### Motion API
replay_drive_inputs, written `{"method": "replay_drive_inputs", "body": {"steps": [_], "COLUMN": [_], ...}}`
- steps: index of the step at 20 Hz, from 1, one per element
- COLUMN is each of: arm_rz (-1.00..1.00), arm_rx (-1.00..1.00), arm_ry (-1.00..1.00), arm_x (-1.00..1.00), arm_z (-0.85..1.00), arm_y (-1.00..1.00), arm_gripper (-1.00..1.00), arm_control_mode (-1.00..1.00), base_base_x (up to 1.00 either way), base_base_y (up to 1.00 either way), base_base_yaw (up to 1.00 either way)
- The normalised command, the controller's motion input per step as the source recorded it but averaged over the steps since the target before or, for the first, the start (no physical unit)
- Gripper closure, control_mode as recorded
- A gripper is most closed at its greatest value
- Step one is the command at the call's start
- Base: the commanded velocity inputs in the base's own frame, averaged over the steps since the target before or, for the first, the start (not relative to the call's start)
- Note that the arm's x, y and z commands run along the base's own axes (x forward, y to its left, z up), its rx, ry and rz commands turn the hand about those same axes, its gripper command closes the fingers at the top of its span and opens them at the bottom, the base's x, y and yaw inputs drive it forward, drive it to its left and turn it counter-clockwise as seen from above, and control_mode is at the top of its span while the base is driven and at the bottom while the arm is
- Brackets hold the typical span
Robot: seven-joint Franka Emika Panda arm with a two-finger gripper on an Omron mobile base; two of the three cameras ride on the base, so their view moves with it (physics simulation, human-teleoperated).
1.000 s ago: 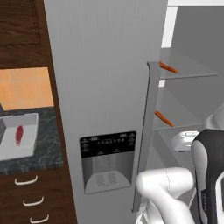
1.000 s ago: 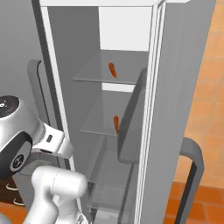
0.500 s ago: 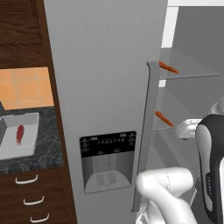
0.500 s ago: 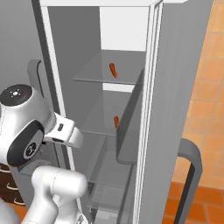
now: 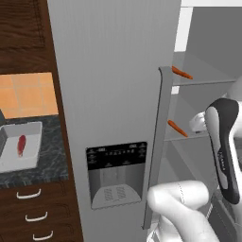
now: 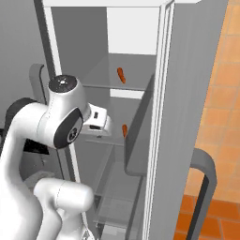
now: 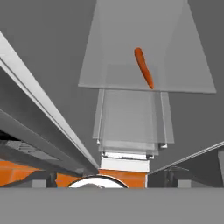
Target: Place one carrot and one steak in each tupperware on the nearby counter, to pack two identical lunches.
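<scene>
Looking into the open fridge, the tool is wide open and holds nothing. One carrot [image 7: 144, 68] lies flat on a glass shelf [image 7: 113, 78] ahead, its long side slanting away. One steak [image 5: 21, 145] sits in a tupperware [image 5: 29, 158] on the tabletop [image 5: 49, 163].

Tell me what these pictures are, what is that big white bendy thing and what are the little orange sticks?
The white bendy thing is a robot arm in a pretend computer kitchen. Two pictures come from cameras riding behind it, one on each side. The third comes from a camera on its hand, looking where the hand points.

It stands at an open fridge. The orange sticks are carrots: an upper carrot on one glass shelf and a lower carrot on the shelf beneath. The hand camera looks at one carrot on its shelf.

To the left, on the dark counter, sits a pale tray with a red steak in it. The robot's hand is open and holds nothing.
</scene>
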Motion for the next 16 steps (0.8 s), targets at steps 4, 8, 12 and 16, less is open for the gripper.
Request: {"method": "replay_drive_inputs", "body": {"steps": [4, 8, 12, 16], "arm_rz": [0.16, 0.13, 0.08, 0.04], "arm_rx": [0.0, -0.03, -0.04, -0.03], "arm_ry": [0.01, 0.0, 0.0, 0.0], "arm_x": [0.91, 0.84, 0.61, 0.7], "arm_z": [-0.35, -0.57, -0.73, -0.68], "arm_y": [-0.46, -0.36, -0.15, -0.01], "arm_gripper": [-1.0, -1.0, -1.0, -1.0], "arm_control_mode": [-1.0, -1.0, -1.0, -1.0], "base_base_x": [0.0, 0.0, 0.0, 0.0], "base_base_y": [0.0, 0.0, 0.0, 0.0], "base_base_yaw": [0.0, 0.0, 0.0, 0.0]}}
